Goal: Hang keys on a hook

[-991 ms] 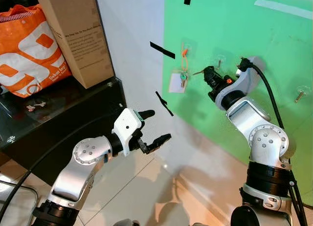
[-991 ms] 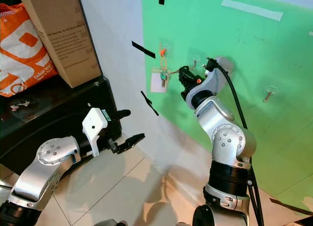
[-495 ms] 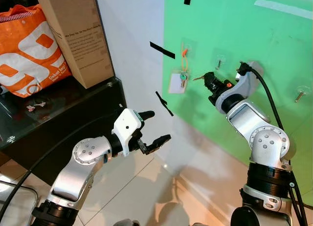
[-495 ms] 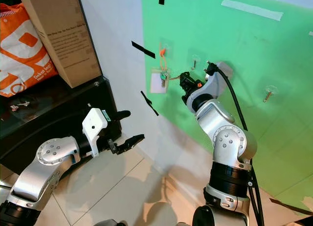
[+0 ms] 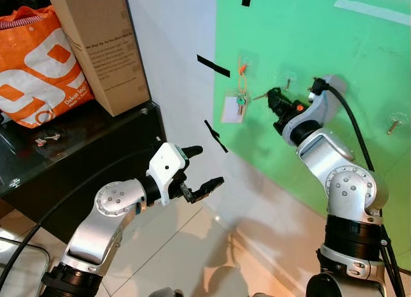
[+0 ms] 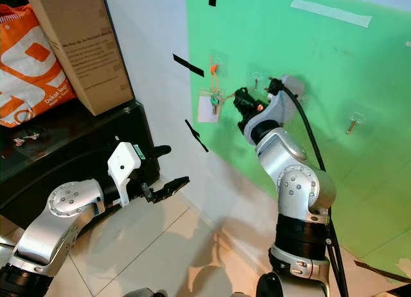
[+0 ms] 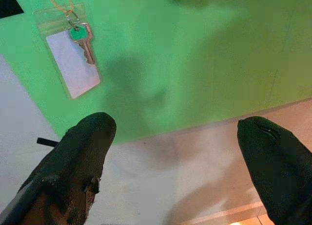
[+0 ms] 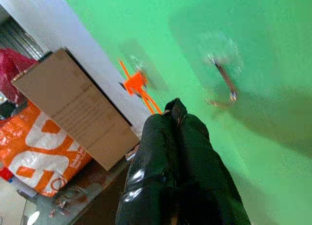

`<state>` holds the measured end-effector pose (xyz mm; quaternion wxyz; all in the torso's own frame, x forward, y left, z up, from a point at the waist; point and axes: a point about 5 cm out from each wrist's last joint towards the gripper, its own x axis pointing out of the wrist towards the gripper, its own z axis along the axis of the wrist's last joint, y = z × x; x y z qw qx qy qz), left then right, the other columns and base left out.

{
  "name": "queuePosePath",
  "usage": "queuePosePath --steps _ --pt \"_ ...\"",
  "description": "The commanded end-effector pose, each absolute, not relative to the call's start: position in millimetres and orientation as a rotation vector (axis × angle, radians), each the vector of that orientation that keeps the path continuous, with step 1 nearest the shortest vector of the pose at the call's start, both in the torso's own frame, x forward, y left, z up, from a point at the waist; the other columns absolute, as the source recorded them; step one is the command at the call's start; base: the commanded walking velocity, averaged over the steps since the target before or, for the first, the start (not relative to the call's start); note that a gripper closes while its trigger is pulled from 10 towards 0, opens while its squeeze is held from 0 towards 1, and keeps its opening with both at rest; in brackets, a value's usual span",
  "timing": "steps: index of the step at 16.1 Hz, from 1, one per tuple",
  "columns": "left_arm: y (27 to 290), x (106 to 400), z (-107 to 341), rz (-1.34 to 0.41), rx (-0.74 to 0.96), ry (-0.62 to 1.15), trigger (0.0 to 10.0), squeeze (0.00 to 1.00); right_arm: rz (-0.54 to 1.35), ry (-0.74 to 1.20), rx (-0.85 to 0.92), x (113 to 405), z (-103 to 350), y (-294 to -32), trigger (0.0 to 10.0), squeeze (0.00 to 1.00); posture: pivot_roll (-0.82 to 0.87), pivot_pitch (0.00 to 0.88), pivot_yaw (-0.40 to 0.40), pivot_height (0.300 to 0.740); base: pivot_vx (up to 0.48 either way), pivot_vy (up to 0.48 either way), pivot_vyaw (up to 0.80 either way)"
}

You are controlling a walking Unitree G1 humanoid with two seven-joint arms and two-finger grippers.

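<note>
Keys (image 5: 258, 96) jut from the right hand (image 5: 273, 99), clamped on them just beside the hook (image 5: 287, 83), not yet hung. Right wrist view: fingers (image 8: 180, 137) pressed together below that hook (image 8: 223, 78). Left hand (image 7: 175, 152) idles, spread apart.

- The right pincer (image 6: 239, 96) was raised against the green wall (image 6: 334, 72), its fingers together on a thin key (image 6: 226, 93) that pointed toward 9 o'clock.
- A clear wall hook (image 6: 255, 82) sat just at its 1 o'clock.
- A key set with a white tag (image 6: 208, 107) hung from an orange hook (image 6: 213, 69).
- The left pincer (image 6: 166, 166) hovered over the floor, fingers spread.
- A cardboard box (image 6: 80, 46) and an orange bag (image 6: 29, 65) stood on the black counter (image 6: 58, 155).
</note>
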<state>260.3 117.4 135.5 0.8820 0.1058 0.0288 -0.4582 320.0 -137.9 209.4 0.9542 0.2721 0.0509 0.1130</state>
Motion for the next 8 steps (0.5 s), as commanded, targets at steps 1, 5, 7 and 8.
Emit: queuePosePath --steps 1,5,7,8 --pt "116.9 259.7 139.8 -0.962 0.237 0.045 10.0 0.00 0.248 0.047 0.548 319.3 221.6 -135.2 10.0 0.00 -0.05 0.000 0.064 0.740 0.000 0.000 0.00" --pt "116.1 259.5 140.2 -0.965 0.235 0.044 10.0 0.00 0.188 0.062 0.568 324.8 216.3 -141.2 10.0 0.00 -0.05 0.000 0.065 0.740 0.000 0.000 0.00" --pt "115.8 259.5 140.4 -0.966 0.234 0.045 10.0 0.00 0.176 0.075 0.581 326.9 214.0 -142.6 10.0 0.00 -0.05 0.000 0.065 0.740 0.000 0.000 0.00" --pt "115.7 259.5 140.4 -0.967 0.233 0.046 10.0 0.00 0.170 0.091 0.598 328.1 212.2 -143.0 10.0 0.00 -0.05 0.000 0.064 0.740 0.000 0.000 0.00"
